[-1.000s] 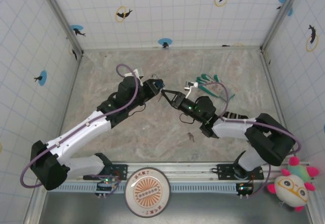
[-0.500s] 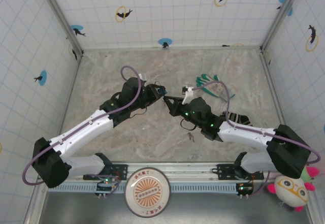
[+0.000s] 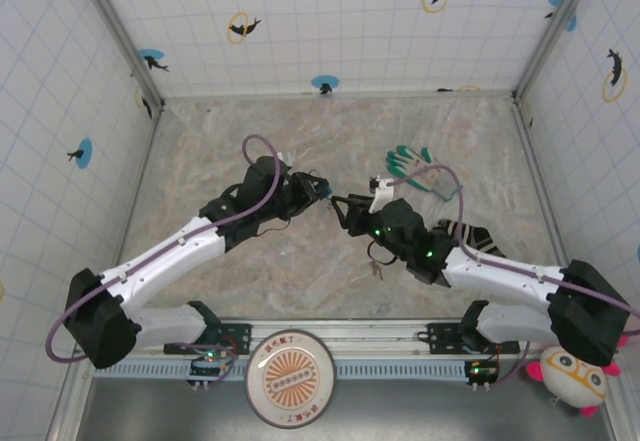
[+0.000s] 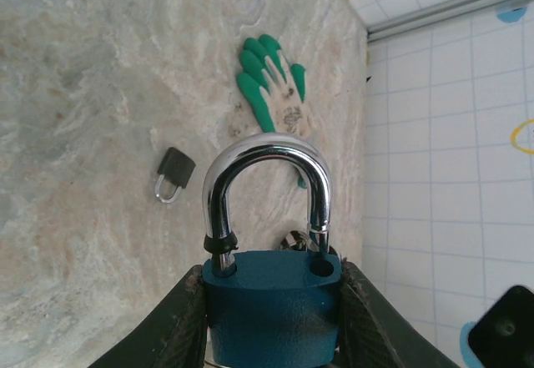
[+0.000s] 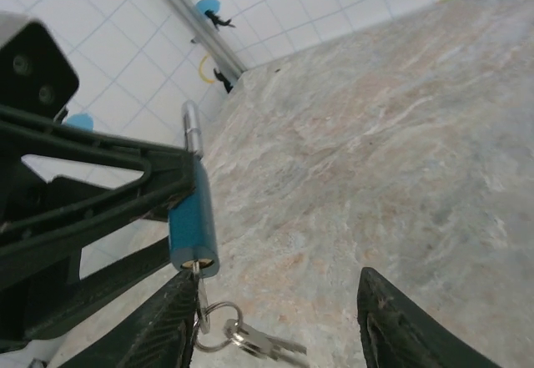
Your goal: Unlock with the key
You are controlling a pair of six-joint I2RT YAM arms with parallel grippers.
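Right gripper (image 3: 340, 204) slid slightly right and down in top view; glove (image 3: 425, 169) now uncovered, upper right. Left gripper (image 4: 271, 280) squeezes blue padlock (image 4: 271, 305), bottom centre of its view. Key (image 5: 198, 289) sticks in lock's bottom, lower left of right wrist view, ring (image 5: 219, 322) dangling. Right gripper wide open, holding nothing, key beside one finger. Risk: grab lands off-centre, catches ring, knocks lock crooked.

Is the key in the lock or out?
In. The key sticks into the bottom of the blue lock; a spare key hangs below.
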